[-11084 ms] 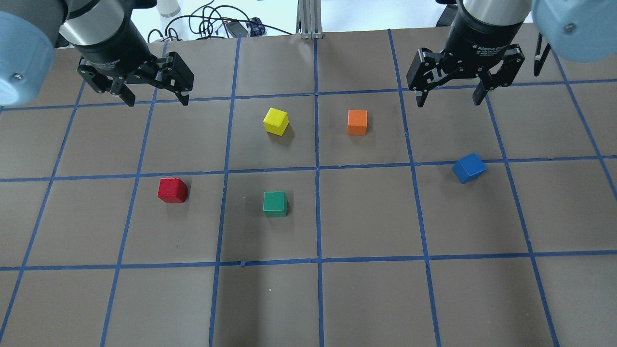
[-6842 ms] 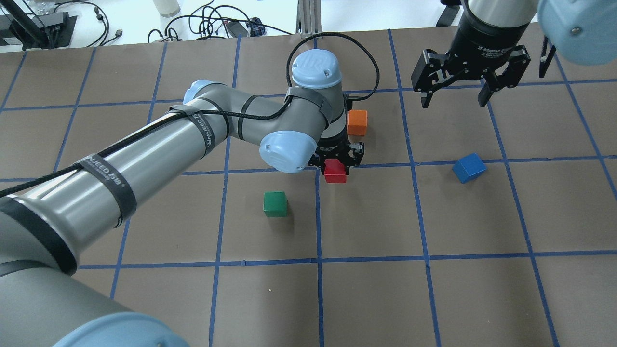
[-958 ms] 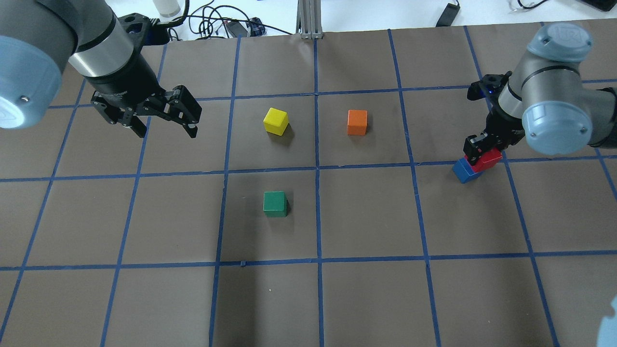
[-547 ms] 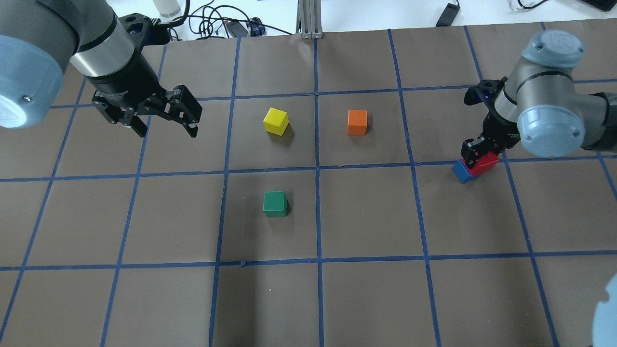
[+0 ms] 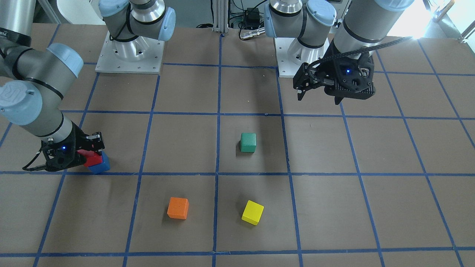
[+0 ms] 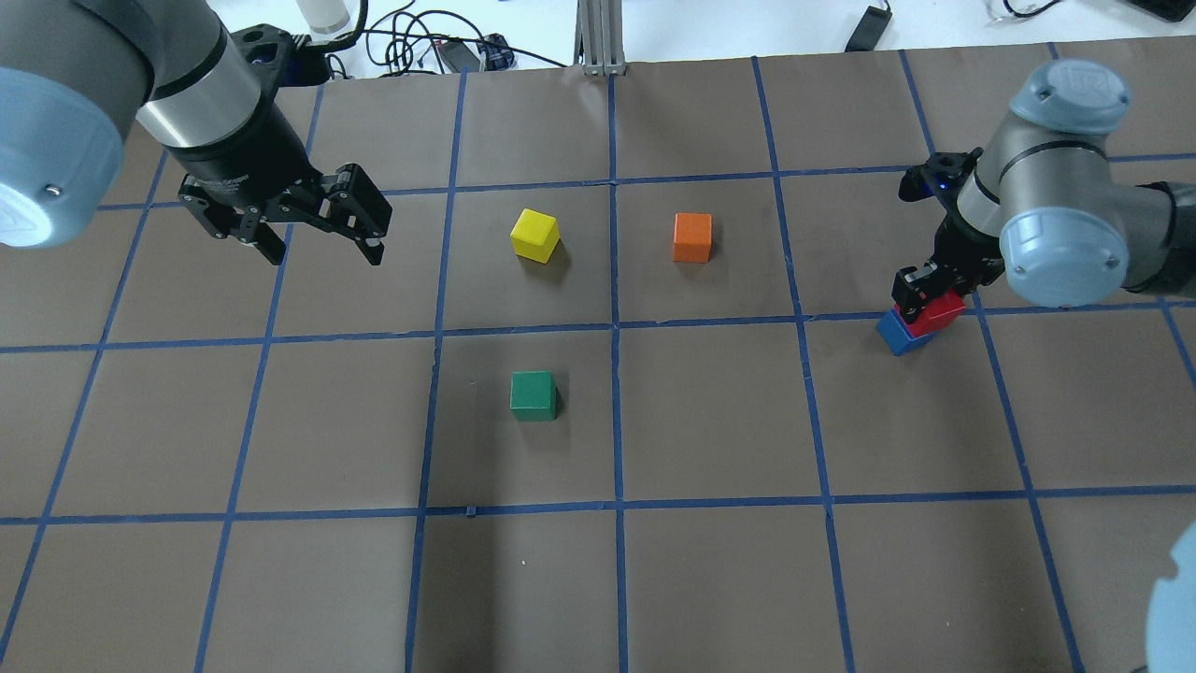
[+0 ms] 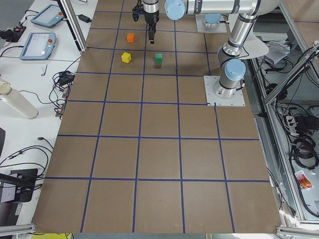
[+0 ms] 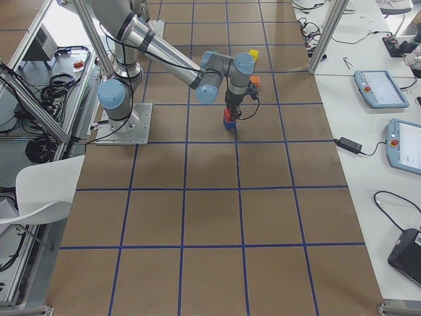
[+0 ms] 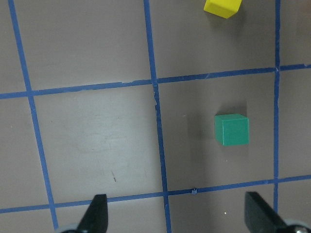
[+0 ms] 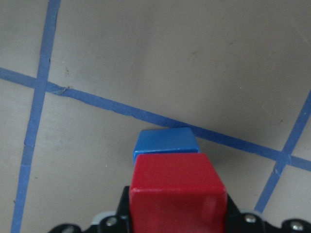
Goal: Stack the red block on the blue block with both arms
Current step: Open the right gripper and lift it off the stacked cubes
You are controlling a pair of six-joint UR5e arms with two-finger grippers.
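My right gripper (image 6: 929, 307) is shut on the red block (image 6: 937, 315) and holds it over the blue block (image 6: 897, 336) at the table's right side. In the right wrist view the red block (image 10: 177, 194) covers most of the blue block (image 10: 166, 141), set off a little toward the camera. I cannot tell whether they touch. The front view shows the same pair, red block (image 5: 90, 157) over blue block (image 5: 101, 166). My left gripper (image 6: 324, 254) is open and empty, hovering above the far left of the table, and shows in the left wrist view (image 9: 177, 218).
A yellow cube (image 6: 534, 234) and an orange cube (image 6: 692, 236) sit in the far middle squares. A green cube (image 6: 533, 394) sits near the centre. Blue tape lines grid the brown table. Cables (image 6: 411, 42) lie beyond its far edge.
My right gripper with the red block has shifted slightly left over the blue block in the last second. The left arm has stayed still and open.
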